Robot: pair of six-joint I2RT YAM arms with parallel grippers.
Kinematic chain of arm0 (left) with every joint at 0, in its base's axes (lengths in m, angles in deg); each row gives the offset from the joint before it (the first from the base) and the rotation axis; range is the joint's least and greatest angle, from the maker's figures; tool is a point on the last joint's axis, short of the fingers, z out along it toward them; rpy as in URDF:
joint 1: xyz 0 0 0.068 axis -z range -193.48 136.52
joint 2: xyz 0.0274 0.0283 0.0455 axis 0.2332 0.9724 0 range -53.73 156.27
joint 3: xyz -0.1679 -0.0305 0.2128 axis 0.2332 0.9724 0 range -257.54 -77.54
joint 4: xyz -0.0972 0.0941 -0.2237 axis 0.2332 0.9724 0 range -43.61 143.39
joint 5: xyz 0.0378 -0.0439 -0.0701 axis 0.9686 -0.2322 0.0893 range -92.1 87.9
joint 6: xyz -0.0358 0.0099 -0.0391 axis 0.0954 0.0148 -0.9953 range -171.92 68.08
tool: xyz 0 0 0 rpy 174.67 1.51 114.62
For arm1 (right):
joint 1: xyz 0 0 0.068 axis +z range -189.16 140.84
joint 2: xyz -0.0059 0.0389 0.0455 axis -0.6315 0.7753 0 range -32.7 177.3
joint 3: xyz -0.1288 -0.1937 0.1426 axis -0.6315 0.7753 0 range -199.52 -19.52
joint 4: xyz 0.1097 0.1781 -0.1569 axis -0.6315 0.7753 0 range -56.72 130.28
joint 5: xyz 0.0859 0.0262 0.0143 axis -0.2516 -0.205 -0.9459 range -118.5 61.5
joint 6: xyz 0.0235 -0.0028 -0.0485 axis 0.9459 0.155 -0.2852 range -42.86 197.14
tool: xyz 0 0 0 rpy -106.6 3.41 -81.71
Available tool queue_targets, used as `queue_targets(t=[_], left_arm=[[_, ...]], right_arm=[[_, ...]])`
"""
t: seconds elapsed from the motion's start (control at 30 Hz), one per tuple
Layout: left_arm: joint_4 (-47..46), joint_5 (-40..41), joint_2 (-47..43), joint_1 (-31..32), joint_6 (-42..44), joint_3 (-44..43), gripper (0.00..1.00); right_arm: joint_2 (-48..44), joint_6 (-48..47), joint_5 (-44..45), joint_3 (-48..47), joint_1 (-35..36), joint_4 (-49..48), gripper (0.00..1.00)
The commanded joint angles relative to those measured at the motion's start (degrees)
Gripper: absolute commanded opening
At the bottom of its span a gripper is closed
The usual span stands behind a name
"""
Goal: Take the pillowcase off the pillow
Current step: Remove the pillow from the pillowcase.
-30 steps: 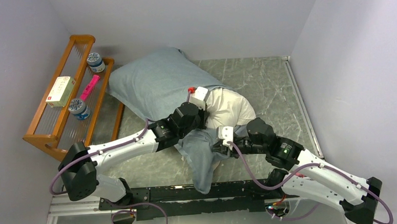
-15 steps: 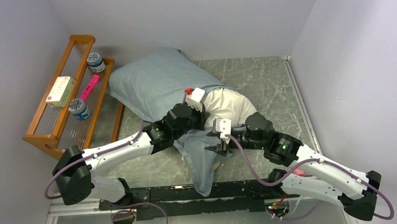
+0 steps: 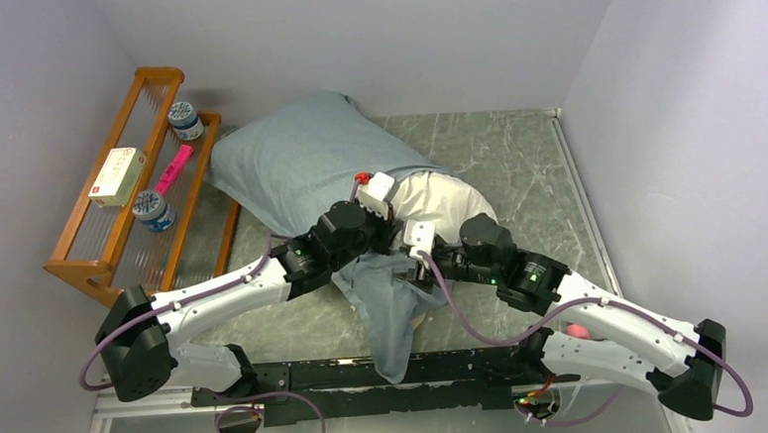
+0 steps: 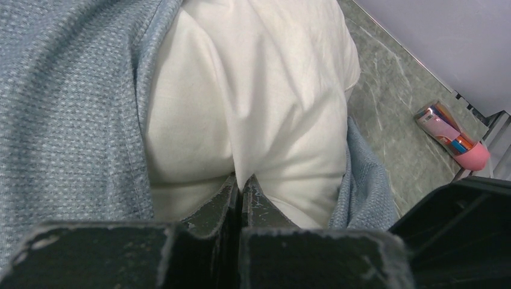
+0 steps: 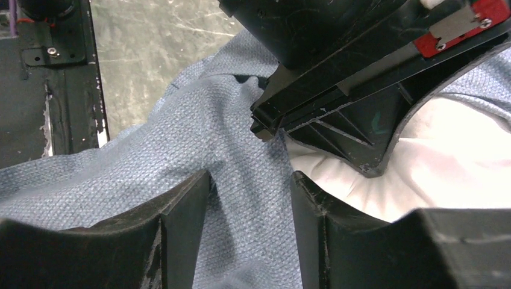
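Left gripper [image 4: 241, 183]: my fingers are pressed together at the near side of the pillow [image 3: 449, 205], where its white cloth is bare. A pleat of that cloth runs down between the tips, so I am pinching the pillow itself.

Right gripper [image 5: 248, 179]: my fingers are spread, one on each side of a ridge of grey-blue cloth just in front of the pillow. Neither finger is squeezing the ridge. My left gripper's tip sits just beyond it, at the seam where blue meets white.

Pillowcase [image 3: 293, 167]: the plain grey-blue face is up, and it covers the far-left bulk of the pillow. Its open mouth is bunched around the pillow's middle. A loose flap trails off the pillow's near side towards my bases.

Pillow: it lies slantwise on the counter [image 3: 516, 160] with only its right end out of the case, plump and creased.

Arms: both reach in from the near side of the pillow, and the wrists meet close together at its bare end.

Rack [image 3: 113, 226]: wooden, left of the pillow, close to its covered end. It holds two jars [image 3: 184, 119], a box [image 3: 118, 176] and a small pink item.

Pink-tipped tube [image 4: 452, 133]: lies on the counter, well apart from the pillow, on the right.
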Motion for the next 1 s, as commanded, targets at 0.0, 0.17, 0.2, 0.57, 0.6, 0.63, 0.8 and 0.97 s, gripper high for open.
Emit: queue_targets(t=[0.0,0.17,0.2,0.57,0.6,0.63,0.8,0.97], left_arm=[[-2.02,1.66,-1.42,-1.34,2.40,-0.23,0.05],[-1.43,1.79,-1.28,-1.34,2.55,-1.33,0.05],[-1.38,1.91,-1.28,-1.33,2.55,-1.50,0.05],[-1.15,3.92,2.03,-1.41,2.30,-6.36,0.05],[-1.09,4.24,2.77,-1.46,2.35,-7.38,0.05],[-1.00,4.44,3.70,-1.46,2.31,-8.53,0.05],[-1.51,4.82,8.47,-1.81,2.17,-13.65,0.05],[-1.46,5.09,10.93,-2.38,2.80,-17.72,0.05]], right_arm=[[1.10,-1.53,-0.01,0.61,-0.29,-2.81,0.57],[2.58,-2.12,-6.03,1.31,-0.31,-1.54,0.59],[2.96,-2.23,-7.34,1.20,-0.30,-0.60,0.57],[2.00,-3.80,-18.49,-0.53,-0.30,7.89,0.00],[1.53,-3.68,-18.64,-0.84,-0.25,8.56,0.00],[0.98,-3.51,-18.83,-1.14,-0.28,9.26,0.00],[-0.90,-2.64,-19.84,-2.02,-0.29,12.26,0.00],[-2.24,-1.44,-21.29,-1.84,-0.17,14.70,0.00]])
